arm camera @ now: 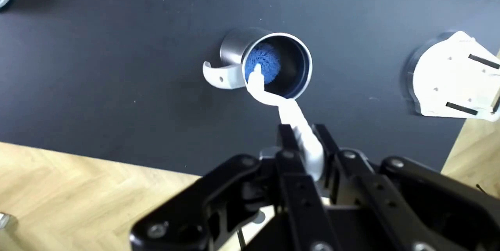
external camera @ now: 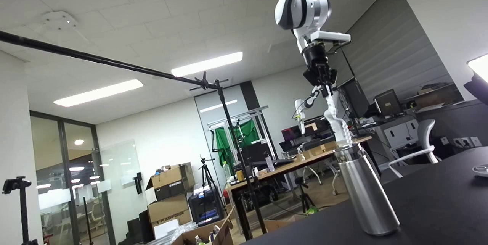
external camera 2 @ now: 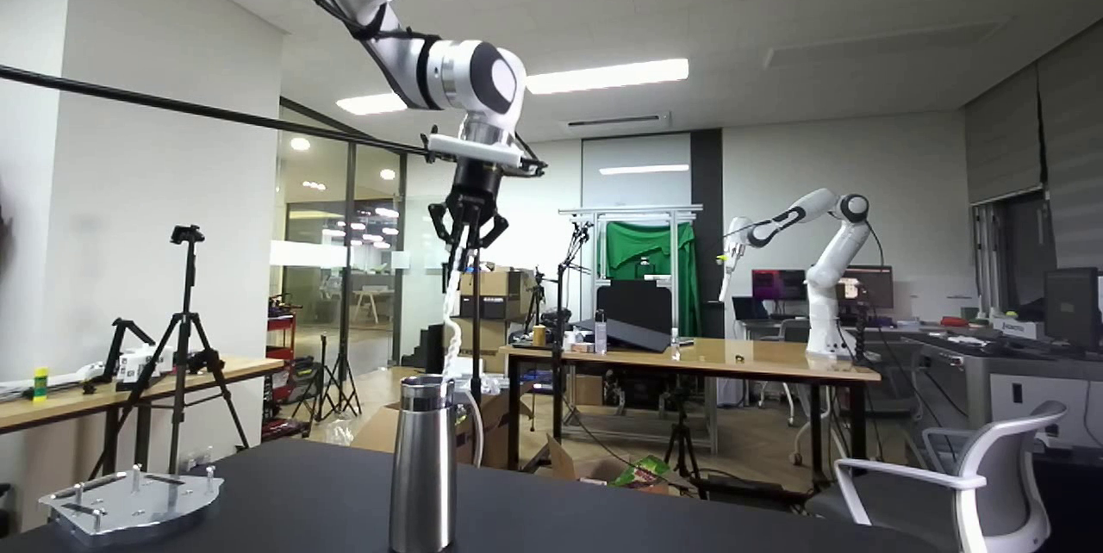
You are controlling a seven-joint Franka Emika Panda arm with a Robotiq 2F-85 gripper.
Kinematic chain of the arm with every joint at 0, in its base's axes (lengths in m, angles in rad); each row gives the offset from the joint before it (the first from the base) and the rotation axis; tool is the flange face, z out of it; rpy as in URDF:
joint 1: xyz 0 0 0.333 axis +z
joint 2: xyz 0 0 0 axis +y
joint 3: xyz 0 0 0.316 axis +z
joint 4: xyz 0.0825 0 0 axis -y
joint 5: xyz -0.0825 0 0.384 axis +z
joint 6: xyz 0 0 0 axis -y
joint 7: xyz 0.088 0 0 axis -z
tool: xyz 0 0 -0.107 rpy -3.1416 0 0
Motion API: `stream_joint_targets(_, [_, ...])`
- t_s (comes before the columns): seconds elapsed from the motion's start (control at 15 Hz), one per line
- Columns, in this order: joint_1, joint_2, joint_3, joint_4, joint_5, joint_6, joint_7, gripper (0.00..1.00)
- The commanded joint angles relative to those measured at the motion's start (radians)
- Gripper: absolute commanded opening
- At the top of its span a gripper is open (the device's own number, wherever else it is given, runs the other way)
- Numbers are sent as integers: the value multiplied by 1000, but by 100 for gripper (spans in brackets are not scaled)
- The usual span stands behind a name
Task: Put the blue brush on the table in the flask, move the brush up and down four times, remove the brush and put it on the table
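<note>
End effector [arm camera: 304, 129] pinches the blue brush [arm camera: 290, 112], bristles [arm camera: 265, 58] inside the flask [external camera 2: 423, 471].

Lower end of the blue brush [arm camera: 291, 113] hidden inside the flask [arm camera: 236, 45]

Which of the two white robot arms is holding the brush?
The near arm: its gripper grips the brush, whose head is in the flask, by the white stem. The far arm stands away, at the wooden desk.
</note>
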Motion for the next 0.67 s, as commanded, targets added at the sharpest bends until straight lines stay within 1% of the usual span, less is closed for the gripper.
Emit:
stream_joint_targets(0.0, [-12, 19, 14, -82, -8, 56, 3, 4])
stream_joint_targets(0.2, [-9, 16, 21, -94, -17, 67, -7, 4])
stream_joint_targets(0.6, [-2, -70, 42, 7, -48, -48, -67, 4])
